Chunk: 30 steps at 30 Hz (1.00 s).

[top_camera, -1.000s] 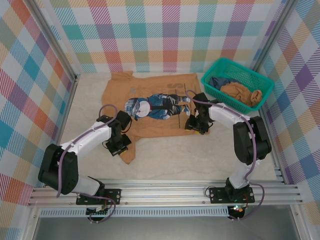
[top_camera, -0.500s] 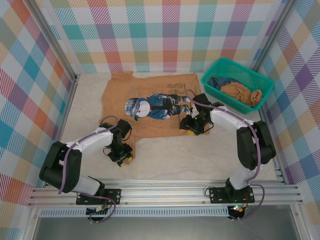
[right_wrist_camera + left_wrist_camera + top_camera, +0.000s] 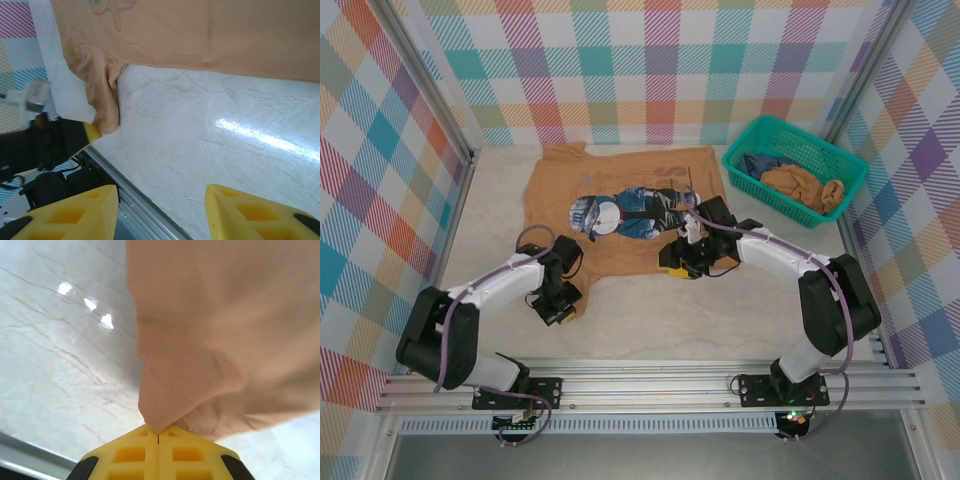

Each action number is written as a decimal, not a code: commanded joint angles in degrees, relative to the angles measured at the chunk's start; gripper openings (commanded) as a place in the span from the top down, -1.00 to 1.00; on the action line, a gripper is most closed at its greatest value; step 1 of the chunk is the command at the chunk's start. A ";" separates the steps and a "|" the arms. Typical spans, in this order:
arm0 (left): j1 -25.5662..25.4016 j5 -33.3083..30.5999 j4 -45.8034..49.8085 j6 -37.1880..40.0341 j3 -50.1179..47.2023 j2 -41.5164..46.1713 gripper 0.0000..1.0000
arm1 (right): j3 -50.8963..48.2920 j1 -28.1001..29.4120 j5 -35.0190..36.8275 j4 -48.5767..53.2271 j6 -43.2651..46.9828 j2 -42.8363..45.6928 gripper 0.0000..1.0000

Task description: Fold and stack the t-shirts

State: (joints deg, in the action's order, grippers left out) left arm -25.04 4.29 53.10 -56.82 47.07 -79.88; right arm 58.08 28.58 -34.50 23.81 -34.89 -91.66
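Pale marble table (image 3: 720, 320) holds one printed t-shirt (image 3: 620, 190). My left gripper (image 3: 158, 432) pinches its corner; my right gripper (image 3: 161, 190) hangs half open.

The printed t-shirt (image 3: 620, 180), tan-brown cotton with a blue and white cartoon figure, lies spread print-up on the desk (image 3: 720, 310), just left of the teal basket (image 3: 740, 165). The figure's head points away from the basket. The corner farthest from the basket is bunched, pinched in the left hand (image 3: 159, 435). A second t-shirt (image 3: 798, 186), tan, lies crumpled inside the basket.
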 commanded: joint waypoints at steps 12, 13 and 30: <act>11.01 -5.31 10.02 10.58 10.80 2.05 1.00 | 1.77 -0.10 5.32 4.96 1.49 -3.71 0.05; 12.35 -5.52 9.57 11.68 11.61 0.93 1.00 | 1.68 -0.10 5.40 5.09 1.50 -3.66 0.05; 20.12 -17.73 2.76 23.34 21.92 -19.61 0.73 | 1.07 -0.05 5.75 5.49 0.97 -3.31 0.06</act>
State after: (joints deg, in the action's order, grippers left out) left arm -5.32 -7.99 54.94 -36.10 66.78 -99.46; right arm 58.28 28.58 -28.93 28.14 -34.24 -95.33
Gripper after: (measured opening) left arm 0.096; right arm 0.473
